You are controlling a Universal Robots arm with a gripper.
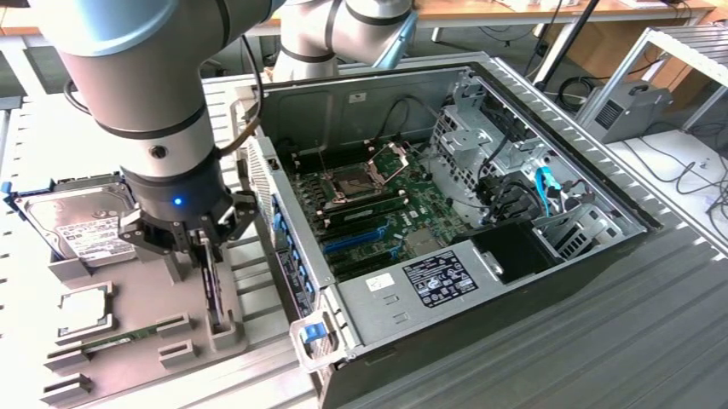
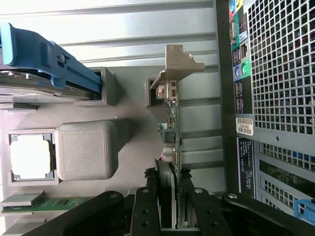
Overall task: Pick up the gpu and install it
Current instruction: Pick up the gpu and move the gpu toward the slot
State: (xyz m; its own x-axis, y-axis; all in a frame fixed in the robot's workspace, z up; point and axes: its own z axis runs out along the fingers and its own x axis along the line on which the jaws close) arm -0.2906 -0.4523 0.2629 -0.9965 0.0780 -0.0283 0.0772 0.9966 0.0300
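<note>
The gpu (image 1: 214, 288) stands on edge in a slot of the grey holder tray (image 1: 146, 294), at the exterior view's left beside the open computer case (image 1: 574, 285). My gripper (image 1: 205, 249) comes down from above and is shut on the card's upper edge, one finger on each face. In the wrist view the gpu (image 2: 173, 123) runs away from the gripper (image 2: 171, 199) to its silver bracket (image 2: 179, 61), which rests against a grey post of the tray (image 2: 135, 157). The case's motherboard, with its blue card slots (image 1: 355, 239), lies exposed.
A silver hard drive (image 1: 82, 223) in a blue frame (image 2: 44, 59), a processor chip (image 1: 85, 308) and a green memory stick (image 1: 114, 341) share the tray. The case's perforated rear wall (image 2: 280, 73) stands close beside the card. Cables and drive cages line the case's far side.
</note>
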